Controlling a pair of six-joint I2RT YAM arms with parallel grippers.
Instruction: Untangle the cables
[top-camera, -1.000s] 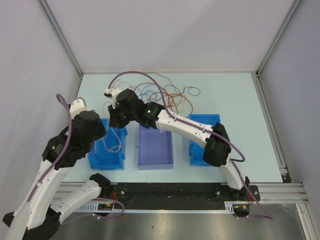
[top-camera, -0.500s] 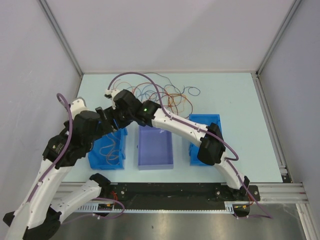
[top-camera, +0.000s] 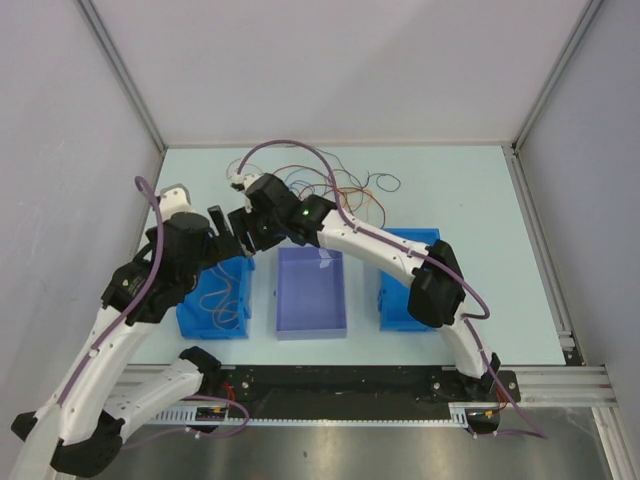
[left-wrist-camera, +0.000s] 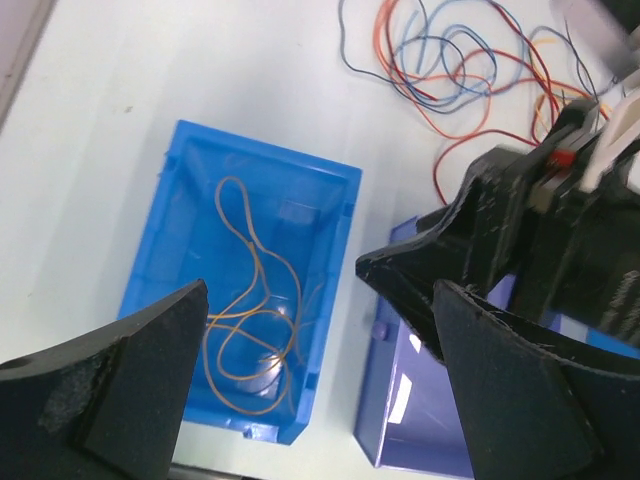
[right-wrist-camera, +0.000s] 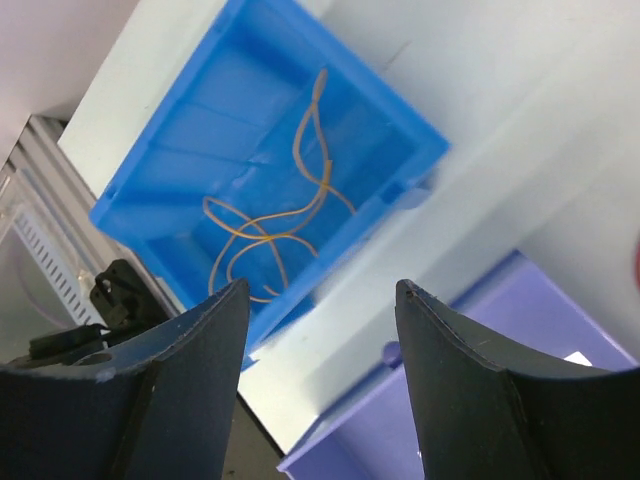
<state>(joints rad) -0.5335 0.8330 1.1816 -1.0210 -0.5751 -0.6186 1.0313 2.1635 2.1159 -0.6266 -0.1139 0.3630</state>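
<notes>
As left fingers advanced, cables stayed tangled.

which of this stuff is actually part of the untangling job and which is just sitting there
Part of the job: tangled cables on the table; orange cable lying in the left blue bin.
Just sitting there: purple bin; right blue bin; the arms' purple hoses.

The bin at frame left is bright blue, its cable orange-tan; upper-right cables are red, navy, orange; tabletop pale blue.
</notes>
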